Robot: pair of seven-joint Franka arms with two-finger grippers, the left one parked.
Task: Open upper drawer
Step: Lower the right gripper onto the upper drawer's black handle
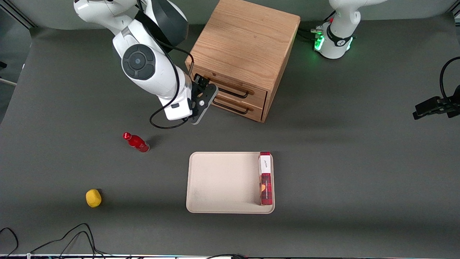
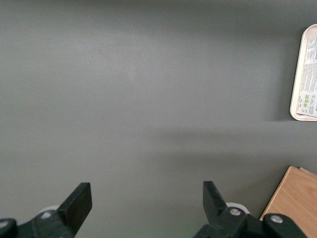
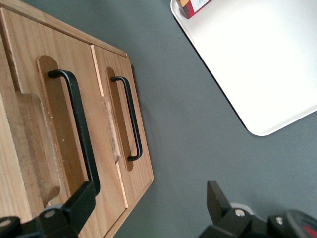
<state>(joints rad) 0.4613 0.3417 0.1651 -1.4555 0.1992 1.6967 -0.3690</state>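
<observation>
dark grey table (image 1: 359, 162), matte, w/ cables along the edge nearest the front cam. 1 wooden cabinet (image 1: 248, 39) on it, w/ 2 drawers, both closed & flush: 1 upper drawer (image 1: 230, 84) under the cabinet top, 1 lower drawer (image 1: 235, 108) just below it. each has 1 black wire handle; upper handle (image 3: 79, 124), lower handle (image 3: 130, 116). inside of the drawers not visible.

1 gripper (image 1: 205, 95) on the working arm, just in front of the upper drawer at its handle end. fingers spread wide apart, holding nothing; 1 fingertip (image 3: 81, 201) sits at the end of the upper handle, whether touching can't be told.

1 cream tray (image 1: 222, 180), nearer the front cam than the cabinet, holds 1 red-and-white box (image 1: 265, 178) standing along 1 side wall. 1 red bottle (image 1: 136, 142) & 1 yellow lemon-like fruit (image 1: 93, 198) lie on the table toward the working arm's end, well apart.
</observation>
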